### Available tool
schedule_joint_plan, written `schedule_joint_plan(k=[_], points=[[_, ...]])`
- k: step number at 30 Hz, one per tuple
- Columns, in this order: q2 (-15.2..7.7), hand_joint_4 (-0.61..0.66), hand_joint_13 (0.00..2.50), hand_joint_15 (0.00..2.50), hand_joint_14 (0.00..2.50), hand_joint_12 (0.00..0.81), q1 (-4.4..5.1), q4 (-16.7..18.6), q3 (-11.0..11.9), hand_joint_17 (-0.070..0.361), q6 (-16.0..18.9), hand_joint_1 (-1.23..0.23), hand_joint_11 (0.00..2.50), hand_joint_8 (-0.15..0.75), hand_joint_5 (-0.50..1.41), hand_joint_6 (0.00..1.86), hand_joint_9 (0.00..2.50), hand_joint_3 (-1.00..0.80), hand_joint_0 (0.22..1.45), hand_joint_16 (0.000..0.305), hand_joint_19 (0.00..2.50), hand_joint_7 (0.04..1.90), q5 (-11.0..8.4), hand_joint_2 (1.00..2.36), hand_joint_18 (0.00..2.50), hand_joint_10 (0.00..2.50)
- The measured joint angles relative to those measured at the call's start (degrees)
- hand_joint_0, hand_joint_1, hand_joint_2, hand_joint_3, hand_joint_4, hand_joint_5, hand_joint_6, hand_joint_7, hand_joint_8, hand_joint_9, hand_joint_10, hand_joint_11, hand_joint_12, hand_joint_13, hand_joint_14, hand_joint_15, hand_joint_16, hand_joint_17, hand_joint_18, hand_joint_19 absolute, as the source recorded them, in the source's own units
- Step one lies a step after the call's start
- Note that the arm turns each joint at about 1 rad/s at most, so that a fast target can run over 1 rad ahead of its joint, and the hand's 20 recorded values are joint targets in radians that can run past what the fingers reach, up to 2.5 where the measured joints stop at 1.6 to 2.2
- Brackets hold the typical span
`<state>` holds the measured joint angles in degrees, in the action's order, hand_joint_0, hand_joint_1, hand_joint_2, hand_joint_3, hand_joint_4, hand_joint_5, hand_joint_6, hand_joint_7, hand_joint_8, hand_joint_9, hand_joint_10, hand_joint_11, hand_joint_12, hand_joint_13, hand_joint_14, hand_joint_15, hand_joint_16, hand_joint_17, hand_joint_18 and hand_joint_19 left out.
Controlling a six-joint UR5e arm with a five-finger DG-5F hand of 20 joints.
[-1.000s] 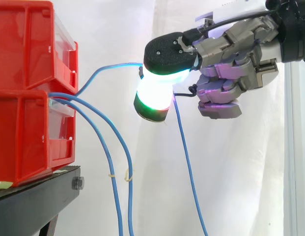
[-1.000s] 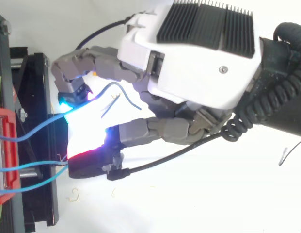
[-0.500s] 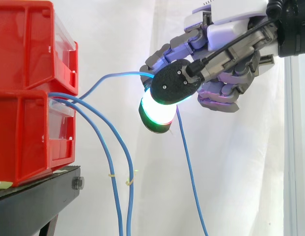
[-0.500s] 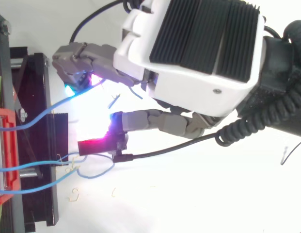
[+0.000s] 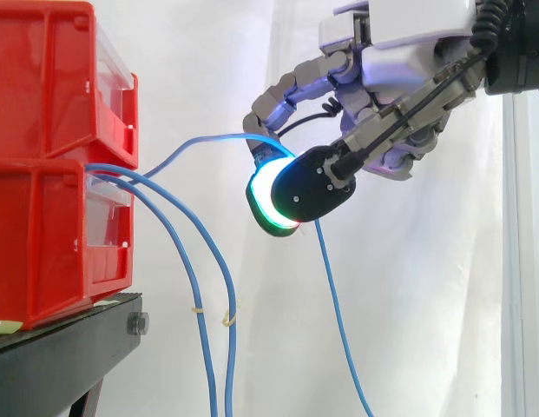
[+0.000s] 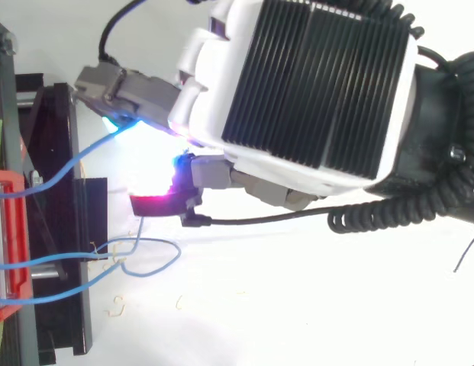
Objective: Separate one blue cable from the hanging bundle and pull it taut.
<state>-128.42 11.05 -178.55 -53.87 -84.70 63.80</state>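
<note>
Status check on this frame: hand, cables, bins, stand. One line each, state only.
Robot hand: shut on one cable, fingers curled round it.
Pinched thin blue cable: apart from the others, runs from the bins to the hand in a shallow curve, not yet taut; the rest hangs below the hand.
Two other thin blue cables: hanging slack from the bins, untouched.
Red plastic bins: stacked two high, upright.
Black stand: bearing the bins.

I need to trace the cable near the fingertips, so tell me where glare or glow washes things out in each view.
Side view: the hand's pad glows white and green, yet the pinched blue cable is traceable on both sides of it. Top view: a white bloom under the hand swallows the blue cable where it meets the fingers.
</note>
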Motion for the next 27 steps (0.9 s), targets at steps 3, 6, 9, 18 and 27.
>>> schedule_joint_plan(k=[3, 6, 9, 18, 27], points=[[1.66, 0.21, 1.41, 1.36, 1.18, 0.286, 0.07, 4.14, -3.36, 0.076, -4.64, -0.8, 2.4, 0.171, 0.1, 0.51, 2.35, -0.26, 0.75, 0.034, 1.45, 1.25, 0.02, 1.02, 1.18, 0.0], [4.41, 0.21, 1.41, 1.34, 1.19, 0.286, 0.31, 8.62, -7.58, 0.077, -9.26, -0.8, 2.41, 0.171, 0.1, 0.51, 2.35, -0.26, 0.75, 0.034, 1.45, 1.25, 0.27, 1.02, 1.18, 0.0], [7.03, 0.21, 1.41, 1.33, 1.2, 0.286, 0.49, 13.18, -12.08, 0.078, -13.85, -0.8, 2.41, 0.172, 0.1, 0.51, 2.35, -0.26, 0.75, 0.035, 1.45, 1.25, 0.76, 1.02, 1.18, 0.0], [9.03, 0.21, 1.41, 1.35, 1.19, 0.286, 0.62, 26.31, -17.69, 0.077, -25.42, -0.8, 2.39, 0.18, 0.1, 0.51, 2.36, -0.26, 0.75, 0.034, 1.45, 1.25, 4.82, 1.02, 1.18, 0.01], [9.09, 0.21, 1.41, 1.34, 1.19, 0.286, 0.62, 29.57, -17.83, 0.077, -31.26, -0.8, 2.42, 0.18, 0.1, 0.51, 2.35, -0.26, 0.75, 0.034, 1.44, 1.25, 7.75, 1.02, 1.18, 0.01]])
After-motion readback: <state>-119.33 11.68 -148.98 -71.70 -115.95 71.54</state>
